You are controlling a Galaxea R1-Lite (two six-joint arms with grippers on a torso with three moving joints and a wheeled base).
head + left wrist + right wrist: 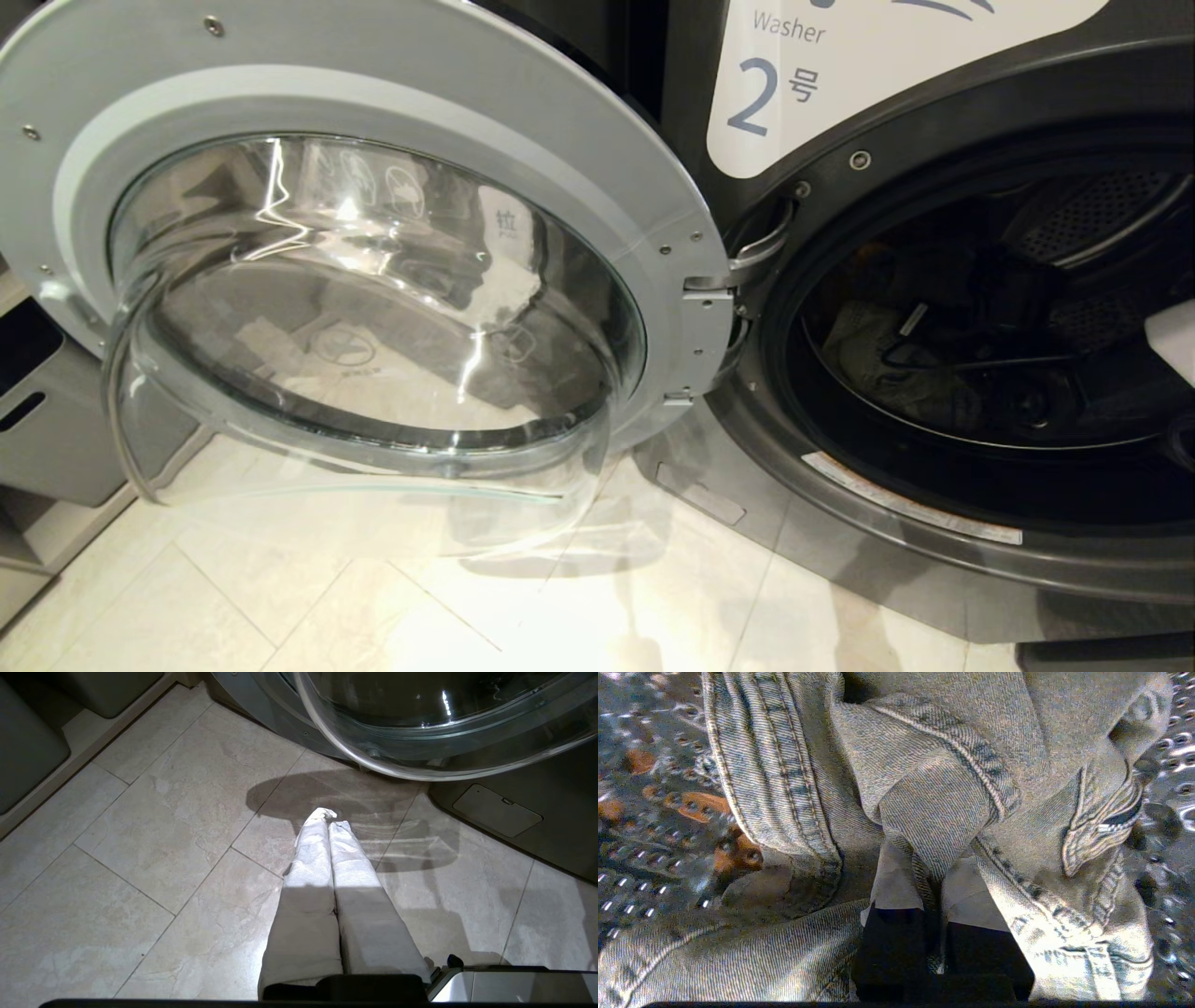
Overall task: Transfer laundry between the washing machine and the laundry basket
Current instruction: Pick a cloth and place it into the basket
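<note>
Inside washing machine (980,355), right gripper (931,882) pinches a denim garment (934,779) fold between its closed fingers. Left gripper (329,819) hangs shut and empty, far from the drum.

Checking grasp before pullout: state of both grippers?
Left gripper: closed, empty, parked over the floor.
Right gripper: shut on the denim garment inside the washing machine drum.
</note>
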